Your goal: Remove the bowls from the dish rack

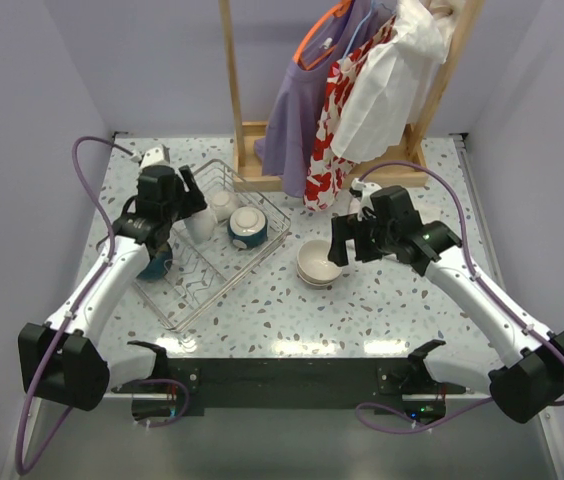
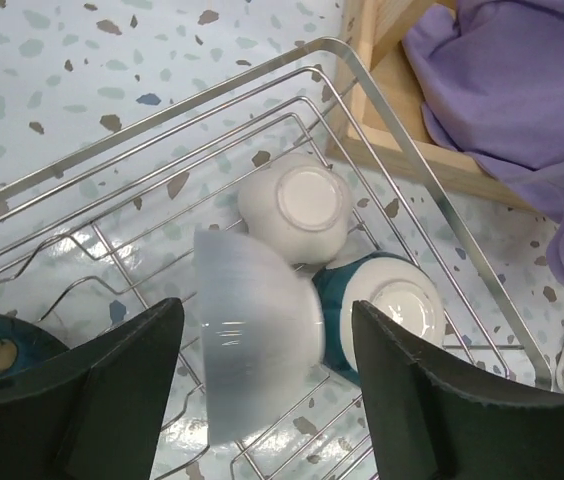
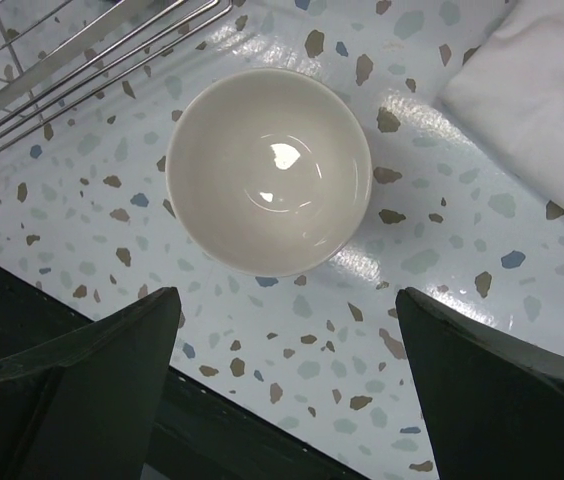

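The silver wire dish rack (image 1: 252,195) stands at the left of the table. It holds a white bowl (image 1: 224,203), a teal-banded bowl (image 1: 247,228), another white bowl (image 1: 200,225) and a dark blue bowl (image 1: 157,262). My left gripper (image 1: 177,195) hovers over the rack, open. In the left wrist view the blurred white bowl (image 2: 257,335) lies between the left gripper's (image 2: 267,400) fingers, touching neither. A beige bowl (image 1: 319,263) sits on the table, stacked on another. My right gripper (image 3: 287,370) is open just above it (image 3: 270,170). No red bowl shows.
A wooden clothes stand (image 1: 262,150) with hanging clothes (image 1: 352,90) stands behind the rack. A white cloth (image 3: 542,90) hangs close to the right gripper. The black front rail (image 1: 282,375) runs along the table's near edge.
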